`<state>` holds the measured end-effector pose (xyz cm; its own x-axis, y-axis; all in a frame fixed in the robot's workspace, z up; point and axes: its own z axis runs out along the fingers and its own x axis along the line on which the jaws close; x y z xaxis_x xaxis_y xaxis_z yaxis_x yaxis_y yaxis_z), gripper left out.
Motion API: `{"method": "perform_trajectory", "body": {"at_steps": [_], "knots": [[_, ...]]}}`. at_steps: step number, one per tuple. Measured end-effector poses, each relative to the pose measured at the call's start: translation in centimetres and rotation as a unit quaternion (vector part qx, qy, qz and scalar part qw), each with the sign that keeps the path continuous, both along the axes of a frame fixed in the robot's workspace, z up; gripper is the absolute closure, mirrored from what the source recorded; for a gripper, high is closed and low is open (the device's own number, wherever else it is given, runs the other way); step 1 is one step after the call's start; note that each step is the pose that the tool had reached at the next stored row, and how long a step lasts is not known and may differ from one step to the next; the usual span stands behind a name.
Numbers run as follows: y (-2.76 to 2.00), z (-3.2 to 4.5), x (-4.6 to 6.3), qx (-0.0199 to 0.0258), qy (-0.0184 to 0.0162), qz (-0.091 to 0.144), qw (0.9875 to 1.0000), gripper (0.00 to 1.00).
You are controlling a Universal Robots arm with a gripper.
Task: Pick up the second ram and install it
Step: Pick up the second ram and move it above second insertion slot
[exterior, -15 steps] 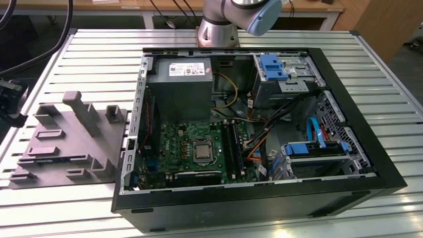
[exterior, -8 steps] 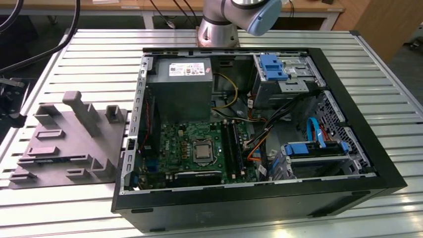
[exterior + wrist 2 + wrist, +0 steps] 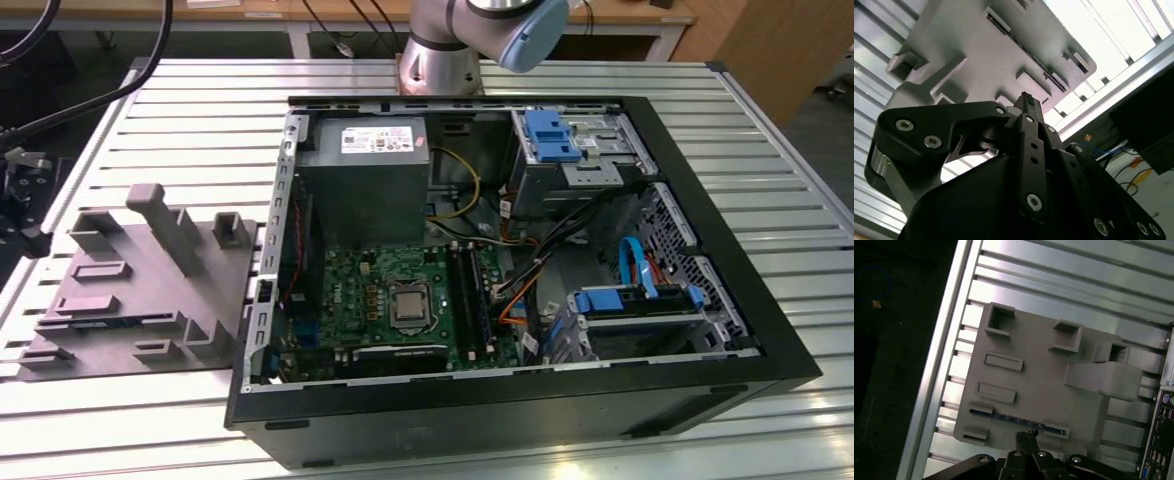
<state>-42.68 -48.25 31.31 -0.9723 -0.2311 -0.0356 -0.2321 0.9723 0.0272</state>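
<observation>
Claw: in the first wrist view my gripper (image 3: 1026, 434) has its fingers pressed together, with nothing between them.
Second ram: the second ram (image 3: 999, 416) is a dark blue strip standing on edge in the long slot of the grey fixture (image 3: 1044, 385).
Claw to ram: the tips hang over the strip; I cannot tell whether they touch.
Fixture: it lies low at the exterior view's left on the slatted table (image 3: 174, 100), just beside the open computer case (image 3: 534, 425).
Case: the motherboard (image 3: 387, 300) lies flat inside it.
</observation>
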Motion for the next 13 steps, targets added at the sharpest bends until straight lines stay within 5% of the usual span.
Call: {"method": "perform_trajectory", "body": {"at_steps": [7,13], "knots": [[0.0,-0.05,0.0,0.0,0.0,0.06,0.9982,0.9],[0.0,-0.09,-0.01,0.0,0.0,0.11,0.9939,0.9]]}}
